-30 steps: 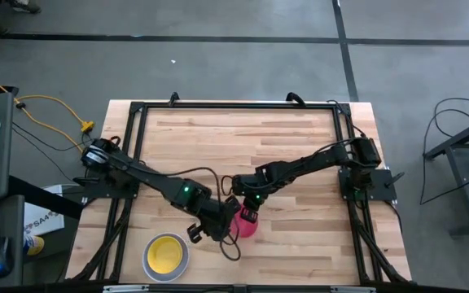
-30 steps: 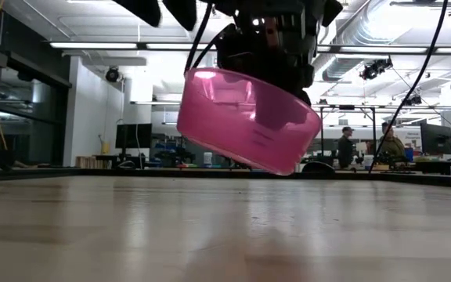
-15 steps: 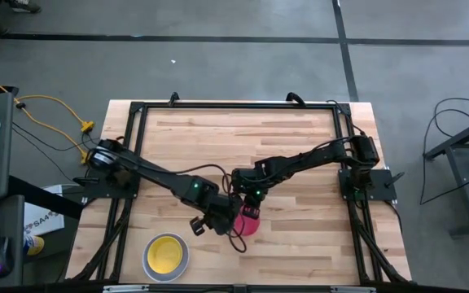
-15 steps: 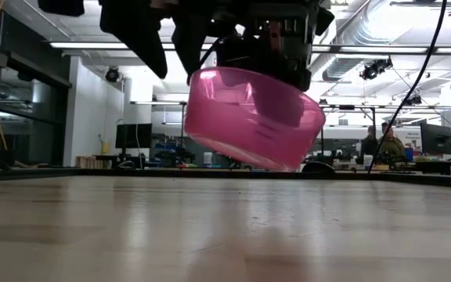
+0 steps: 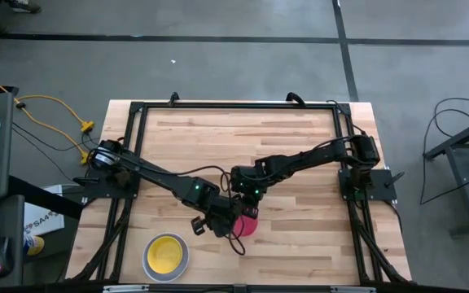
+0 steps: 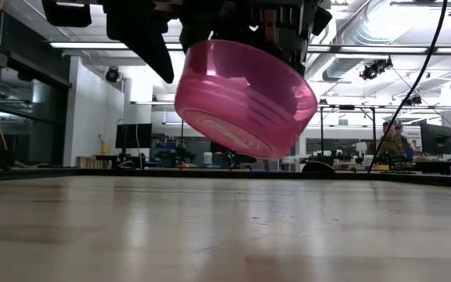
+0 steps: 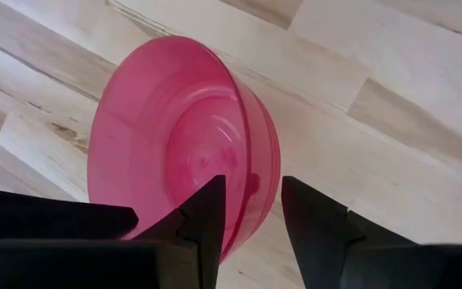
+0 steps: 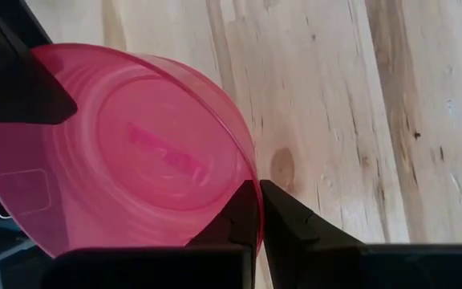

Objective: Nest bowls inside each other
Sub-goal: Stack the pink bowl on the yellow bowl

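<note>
A translucent red-pink bowl (image 6: pixel 245 98) hangs tilted above the table near its middle, with my right gripper (image 8: pixel 257 186) shut on its rim. My left gripper (image 7: pixel 253 183) is open at the opposite side of the bowl (image 7: pixel 175 144), one finger over the inside and one outside the rim. In the high view both grippers, left (image 5: pixel 225 218) and right (image 5: pixel 248 210), meet over the bowl (image 5: pixel 249 226). A yellow bowl (image 5: pixel 166 253) sits inside a larger pale bowl (image 5: pixel 147 260) near the table's near edge. My right gripper pinches the bowl's rim (image 8: pixel 245 172) between its two fingers, one inside the bowl and one outside, coming slanting down from the far right. The bowl is lifted clear of the table and tilted, its bottom (image 6: pixel 221 129) turned down and sideways. My left gripper straddles the rim (image 7: pixel 273 160); whether it touches, I cannot tell.
Bare wood lies under and around the hanging bowl (image 6: pixel 225 227). A black frame (image 5: pixel 234 106) runs along the table's edges. People and benches show in the room beyond the far edge (image 6: pixel 390 145).
My left gripper has barely moved, still at the red-pink bowl, and now has its open fingers on either side of the rim. The bowl has tipped and turned a little in my right gripper's hold and stays clear of the table.
</note>
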Available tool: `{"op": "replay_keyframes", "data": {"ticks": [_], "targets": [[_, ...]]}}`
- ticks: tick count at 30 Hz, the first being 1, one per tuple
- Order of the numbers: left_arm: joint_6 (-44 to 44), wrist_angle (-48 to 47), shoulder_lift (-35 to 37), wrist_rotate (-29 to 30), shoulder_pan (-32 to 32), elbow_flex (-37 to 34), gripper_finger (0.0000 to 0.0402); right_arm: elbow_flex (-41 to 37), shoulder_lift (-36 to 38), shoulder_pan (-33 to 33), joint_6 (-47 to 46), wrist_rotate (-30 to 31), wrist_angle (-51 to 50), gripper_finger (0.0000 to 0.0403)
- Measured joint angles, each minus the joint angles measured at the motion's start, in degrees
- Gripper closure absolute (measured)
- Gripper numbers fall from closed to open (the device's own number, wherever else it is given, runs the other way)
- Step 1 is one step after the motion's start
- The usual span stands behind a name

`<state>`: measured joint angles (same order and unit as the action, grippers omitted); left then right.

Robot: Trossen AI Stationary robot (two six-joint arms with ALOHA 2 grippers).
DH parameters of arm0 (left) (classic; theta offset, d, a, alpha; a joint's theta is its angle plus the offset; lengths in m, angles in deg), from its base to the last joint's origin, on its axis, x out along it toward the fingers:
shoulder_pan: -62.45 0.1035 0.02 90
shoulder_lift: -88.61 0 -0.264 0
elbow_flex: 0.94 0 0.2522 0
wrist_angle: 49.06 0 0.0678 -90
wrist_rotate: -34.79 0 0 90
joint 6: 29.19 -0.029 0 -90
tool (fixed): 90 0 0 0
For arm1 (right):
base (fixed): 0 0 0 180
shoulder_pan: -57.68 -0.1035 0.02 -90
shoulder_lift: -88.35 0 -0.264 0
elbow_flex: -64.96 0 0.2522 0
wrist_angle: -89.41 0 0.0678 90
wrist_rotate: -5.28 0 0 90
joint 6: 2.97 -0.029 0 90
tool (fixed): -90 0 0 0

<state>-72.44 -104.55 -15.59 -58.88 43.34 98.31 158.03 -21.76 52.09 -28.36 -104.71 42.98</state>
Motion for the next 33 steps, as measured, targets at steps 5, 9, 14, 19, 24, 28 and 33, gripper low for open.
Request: {"op": "replay_keyframes", "data": {"ticks": [5, 9, 14, 19, 24, 28, 33], "targets": [[0.0, -0.3, 0.0, 0.1, 0.0, 0.0, 0.0291, 0.0, 0.0, 0.0, 0.1, -0.1, 0.0, 0.0399], [0.0, -0.4, 0.0, 0.2, 0.0, 0.0, 0.0333, 0.0, 0.0, 0.0, 0.0, -0.1, -0.1, 0.0399], [0.0, -0.7, 0.0, -0.2, 0.0, 0.0, 0.0391, 0.0, 0.0, 0.0, 0.1, -0.3, 0.1, 0.0399], [0.2, -0.6, 0.0, -0.4, 0.0, 0.0, 0.0396, 0.0, 0.0, 0.0, 0.0, -2.6, 0.6, 0.0399], [0.2, -1.7, 0.2, -0.4, -0.1, 0.0, 0.0399, 0.0, 0.0, 0.0, 0.3, -5.3, 0.6, 0.0399], [1.5, -1.8, 0.2, -0.3, -0.1, 0.0, 0.0400, 0.0, 0.0, 0.0, 0.3, -6.1, 0.7, 0.0399], [1.5, -1.9, 0.2, -0.4, -0.1, 0.0, 0.0400, -0.1, 0.0, 0.0, 0.1, -8.4, 0.7, 0.0385]]}}
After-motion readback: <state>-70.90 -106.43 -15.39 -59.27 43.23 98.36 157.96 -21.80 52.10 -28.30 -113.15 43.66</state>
